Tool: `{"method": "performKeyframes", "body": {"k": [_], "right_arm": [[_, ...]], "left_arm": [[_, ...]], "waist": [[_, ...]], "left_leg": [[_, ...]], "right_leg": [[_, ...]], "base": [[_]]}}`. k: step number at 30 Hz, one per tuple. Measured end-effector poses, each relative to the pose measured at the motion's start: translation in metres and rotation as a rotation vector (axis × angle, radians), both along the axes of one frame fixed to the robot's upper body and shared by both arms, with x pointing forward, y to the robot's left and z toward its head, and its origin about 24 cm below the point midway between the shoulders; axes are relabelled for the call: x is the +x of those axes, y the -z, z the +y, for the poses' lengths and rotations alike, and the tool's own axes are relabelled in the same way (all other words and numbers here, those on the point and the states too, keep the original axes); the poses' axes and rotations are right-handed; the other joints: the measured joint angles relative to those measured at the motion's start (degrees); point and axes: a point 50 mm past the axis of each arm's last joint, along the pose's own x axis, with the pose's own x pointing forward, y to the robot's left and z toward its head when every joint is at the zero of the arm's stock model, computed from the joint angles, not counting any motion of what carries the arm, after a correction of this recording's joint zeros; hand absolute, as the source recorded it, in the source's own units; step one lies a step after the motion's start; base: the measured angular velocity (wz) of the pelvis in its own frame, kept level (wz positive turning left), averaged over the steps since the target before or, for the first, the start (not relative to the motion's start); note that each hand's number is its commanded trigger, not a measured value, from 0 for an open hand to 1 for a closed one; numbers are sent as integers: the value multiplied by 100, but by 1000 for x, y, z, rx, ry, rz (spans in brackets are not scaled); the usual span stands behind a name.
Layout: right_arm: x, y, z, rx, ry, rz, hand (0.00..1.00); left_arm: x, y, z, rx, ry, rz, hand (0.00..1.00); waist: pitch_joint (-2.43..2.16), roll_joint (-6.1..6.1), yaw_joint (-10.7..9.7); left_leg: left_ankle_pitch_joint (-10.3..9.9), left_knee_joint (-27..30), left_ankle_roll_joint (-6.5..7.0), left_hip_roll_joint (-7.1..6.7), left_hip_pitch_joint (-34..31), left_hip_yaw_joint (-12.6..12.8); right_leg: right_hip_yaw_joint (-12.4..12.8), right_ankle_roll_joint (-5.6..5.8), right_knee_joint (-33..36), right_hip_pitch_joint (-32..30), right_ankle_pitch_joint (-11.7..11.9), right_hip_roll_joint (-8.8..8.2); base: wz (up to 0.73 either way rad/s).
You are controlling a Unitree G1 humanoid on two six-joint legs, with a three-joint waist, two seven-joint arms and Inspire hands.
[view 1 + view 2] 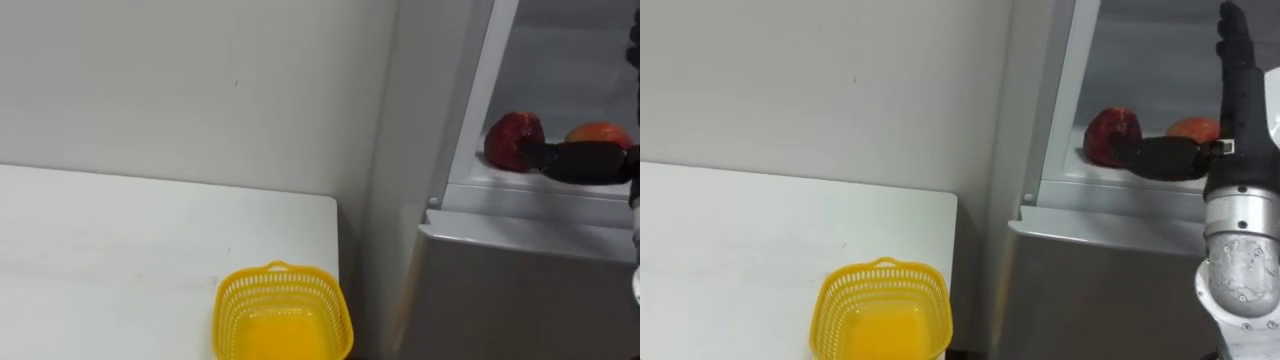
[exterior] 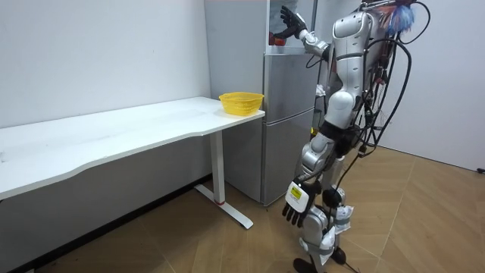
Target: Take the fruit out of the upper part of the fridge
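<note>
At the fridge's open upper compartment point(image 1: 1140, 60), the robot's right hand point(image 1: 1238, 112) is raised and spread wide, holding nothing; its fingers point(image 1: 1236, 50) point straight up and its thumb point(image 1: 1160, 156) reaches out level to the left. 2 fruits sit on the white shelf point(image 1: 1090, 178) inside; the red fruit point(image 1: 1110, 132) stands at the thumb's tip, left of the palm, and whether the thumb touches it cannot be told; the orange-red fruit point(image 1: 1193, 128) lies just behind the thumb, below and left of the raised fingers.

The red fruit is dark and rounded, with an uneven, slightly peaked top; the thumb crosses its lower right side. The orange-red fruit is paler and smooth, its lower half hidden by the thumb.

Well below and to the left of the hand, a yellow basket point(image 1: 828, 318) of open lattice stands at the near right corner of a white table point(image 1: 740, 250), its yellow floor in plain sight. Under the hand the fridge's grey lower door point(image 1: 1090, 290) is closed.

Seen from the room, the robot stands upright facing the fridge, just past the table's end; its left hand point(image 2: 297, 205) hangs low beside its leg, fingers loose and holding nothing.
</note>
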Motion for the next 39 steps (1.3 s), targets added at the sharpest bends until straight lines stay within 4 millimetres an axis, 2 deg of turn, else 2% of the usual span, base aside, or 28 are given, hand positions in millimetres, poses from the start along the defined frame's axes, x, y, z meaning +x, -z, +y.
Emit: {"method": "performKeyframes", "body": {"k": [7,12,17,22,28,34,39], "right_arm": [[5,-5,8,-57,-49,18,0],[5,-7,7,-76,-56,26,0],[6,-7,8,-140,-40,41,0],[8,-3,11,-171,-45,64,0],[8,-3,10,-188,-49,83,0],[17,5,5,-209,-56,178,0],[18,5,3,-223,-73,214,0]], "left_arm": [[0,1,-3,-17,23,9,0],[4,0,-2,-20,27,1,0],[9,0,-1,-19,31,-8,0],[8,0,0,-32,34,-3,0],[4,0,0,-39,29,17,0],[4,0,1,-41,23,27,0],[2,-1,4,-32,19,43,0]], "waist": [[-11,-13,24],[-20,-30,33],[-5,-26,144],[-2,-33,163],[-14,-73,157],[-12,-131,168],[-38,-183,162]], "left_leg": [[1,2,0,0,20,-5],[2,5,1,-1,22,-51],[2,18,1,-2,21,-39],[1,-46,1,-4,6,-49],[1,-13,1,-14,-22,-78],[1,-7,1,-14,-26,-98],[1,9,1,-11,-21,-130]], "right_leg": [[-26,0,2,0,0,1],[-129,1,1,11,0,-22],[-135,1,8,3,0,-58],[-137,1,18,6,0,-58],[-144,2,5,11,-2,-59],[-137,2,1,10,-1,-47],[-147,2,0,19,-1,-51]], "base": [[1],[4],[0],[0],[1],[1],[1]]}}
